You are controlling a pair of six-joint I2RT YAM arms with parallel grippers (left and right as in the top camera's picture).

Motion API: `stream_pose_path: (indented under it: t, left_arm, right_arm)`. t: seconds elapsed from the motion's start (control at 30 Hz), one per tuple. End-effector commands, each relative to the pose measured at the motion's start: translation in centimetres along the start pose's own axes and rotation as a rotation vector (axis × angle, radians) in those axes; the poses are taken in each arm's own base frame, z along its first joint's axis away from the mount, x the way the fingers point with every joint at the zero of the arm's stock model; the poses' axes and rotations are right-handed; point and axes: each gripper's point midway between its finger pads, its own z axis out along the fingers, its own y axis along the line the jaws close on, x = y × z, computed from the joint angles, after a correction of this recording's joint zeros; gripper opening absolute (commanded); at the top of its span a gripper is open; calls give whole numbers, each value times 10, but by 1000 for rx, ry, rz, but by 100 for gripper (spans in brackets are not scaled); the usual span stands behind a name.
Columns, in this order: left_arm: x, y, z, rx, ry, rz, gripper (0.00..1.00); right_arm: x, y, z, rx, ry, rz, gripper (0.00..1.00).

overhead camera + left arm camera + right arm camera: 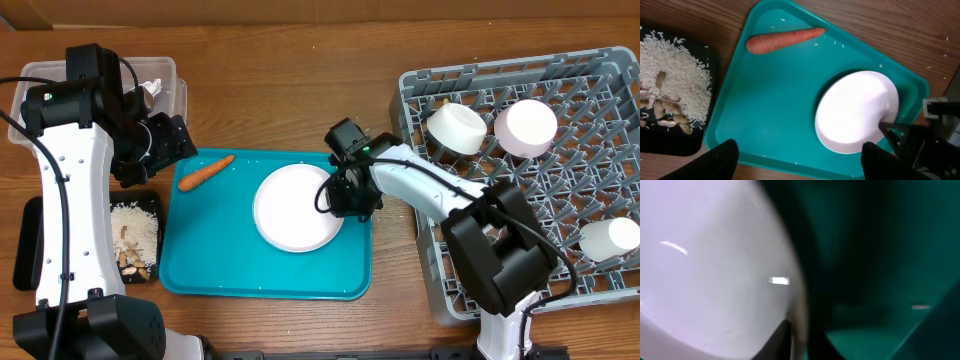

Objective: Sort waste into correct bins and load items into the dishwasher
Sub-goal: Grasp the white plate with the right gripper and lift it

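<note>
The white plate (295, 207) lies on the teal tray (220, 250). My right gripper (345, 195) is at the plate's right rim. In the right wrist view the plate (705, 265) fills the left side, and my right gripper (800, 335) is shut on its rim, one dark finger inside. An orange carrot (205, 171) lies at the tray's far left corner. My left gripper (800, 165) hangs open and empty above the tray's left edge, with the carrot (785, 40) and plate (855, 112) below. Two white bowls (458, 128) (526, 128) rest in the grey dishwasher rack (560, 200).
A black tray (157, 200) holding rice and nut scraps sits left of the teal tray. The clear tub (176, 78) with white tissue (152, 90) stands at the back left, behind my left arm. Another white item (610, 238) lies in the rack's right side.
</note>
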Motion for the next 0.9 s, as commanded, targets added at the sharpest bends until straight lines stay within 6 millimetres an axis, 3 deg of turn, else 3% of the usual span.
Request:
stream_pose_path:
  t: [0.0,0.13,0.23,0.33,0.37,0.4,0.47,0.53,0.6,0.7,0.87]
  left_arm:
    - [-3,-2,-5,3,-20,26,80]
    - [-3,-2,-5,3,-20,26,80]
    - [-2,-2,-5,3,-20,26,80]
    - [-3,-2,-5,3,-21,26,81]
    - [-3,-2,-5,3,-22,26,81]
    - [-4,-2,-5,4,-25,27,81]
    - [-5,-3,-5,5,-29,27,81]
    - [-5,-3,-5,5,-29,27,81]
    - [-5,-3,-5,6,-30,28,81]
    - [-5,-3,-5,5,-30,28,81]
    - [-5,-3,-5,5,-29,28,80]
  right_arm:
    - [4,-2,10,17,24,8,4]
    - [-9,-10,-18,40,-18,52,4]
    - [-25,-27,-61,99,-102,90,4]
    - [-40,-47,-124,181,-239,127,4]
    - [-44,-57,-150,219,-302,143,4]
    - [-47,-72,-197,283,-416,168,4]
    - [-46,-86,-246,349,-551,156,4]
    - [-39,-102,-294,452,-688,142,4]
    - [-22,-134,-350,658,-834,213,4]
    - [-3,-166,-391,877,-920,320,4]
    - [48,-227,-462,1335,-1103,721,4]
